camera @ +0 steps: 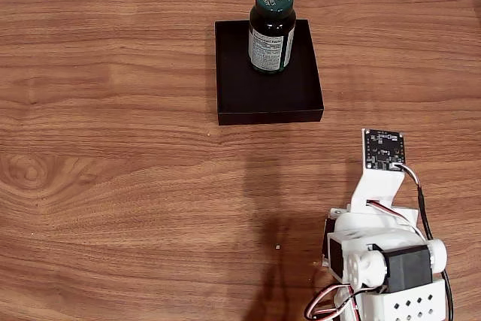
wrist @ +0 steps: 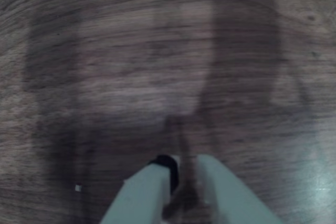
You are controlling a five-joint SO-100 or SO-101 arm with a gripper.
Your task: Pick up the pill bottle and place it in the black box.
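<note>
Wood-grain table [camera: 113, 186] fills the fixed view, with a pale wall strip along the top edge. On it sits the black box [camera: 263, 99], and the pill bottle [camera: 271, 30] stands upright inside, toward the far wall. Its dark green cap carries a light logo; the white label's print is too small to read. In the wrist view the gripper [wrist: 178, 174] hangs over bare wood, fingers together and holding nothing.

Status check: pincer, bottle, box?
Pincer shut, empty, low over bare table. Pill bottle upright inside black box, far end. Nothing in the way.
</note>
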